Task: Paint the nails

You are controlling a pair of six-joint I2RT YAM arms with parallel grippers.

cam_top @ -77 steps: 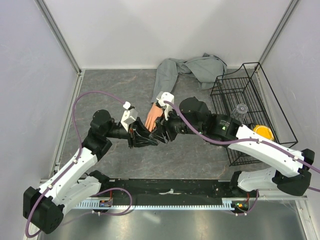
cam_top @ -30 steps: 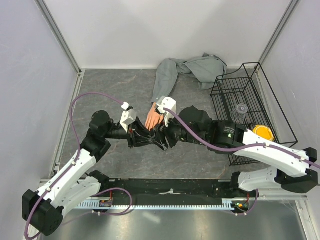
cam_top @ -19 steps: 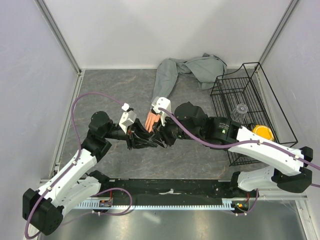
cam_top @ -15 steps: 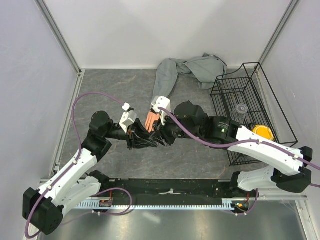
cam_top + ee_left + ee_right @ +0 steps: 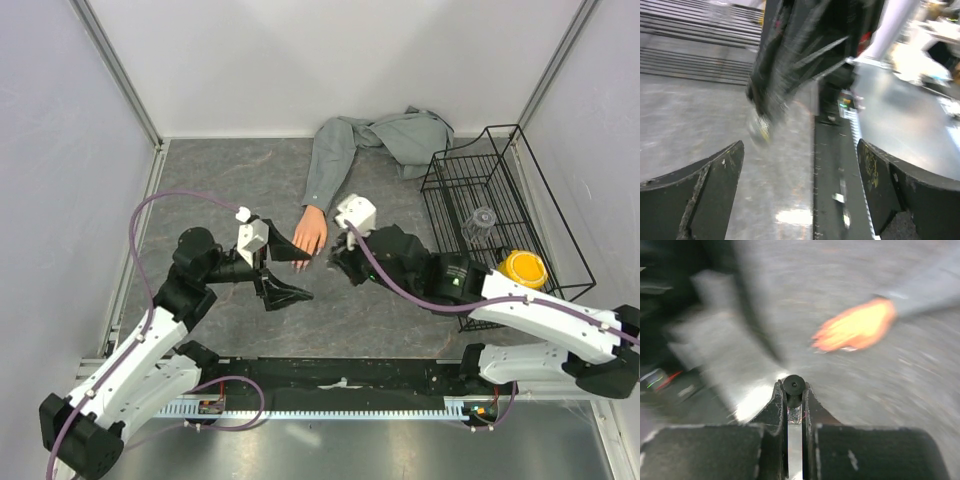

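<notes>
**Top view with 2 wrist views, read from left to right.**

**Left.** The left tool [image 5: 296,276] hangs over the grey bench [image 5: 215,185]. Its 2 fingers [image 5: 715,175] are spread wide with nothing between them. It is released, and its upper finger lies near the fingertips of the mannequin hand [image 5: 311,232].

**Centre.** The mannequin hand lies flat on the bench with its fingers toward the near edge. Its grey sleeve [image 5: 335,165] runs to the rear. The nails [image 5: 302,257] sit at the fingertip end, between the 2 tools. They are small in the top view, and blurred in the right wrist view, but look pale.

**Right of centre.** The right tool [image 5: 336,265] is clenched on a small black cap [image 5: 794,384], whose round end stands between the fingers. A small clear bottle shows below the cap. The tool is near the hand but apart from it.

**Far right.** A black wire basket [image 5: 500,190] holds a clear object [image 5: 481,222] and a yellow object [image 5: 526,268].

**Progress (judgement).** No paint shows on any nail and nothing touches 1, so painting seems not yet begun. The cap is probably the brush handle, and it still sits on its bottle, so the polish is still closed. All nails appear left to do.
</notes>
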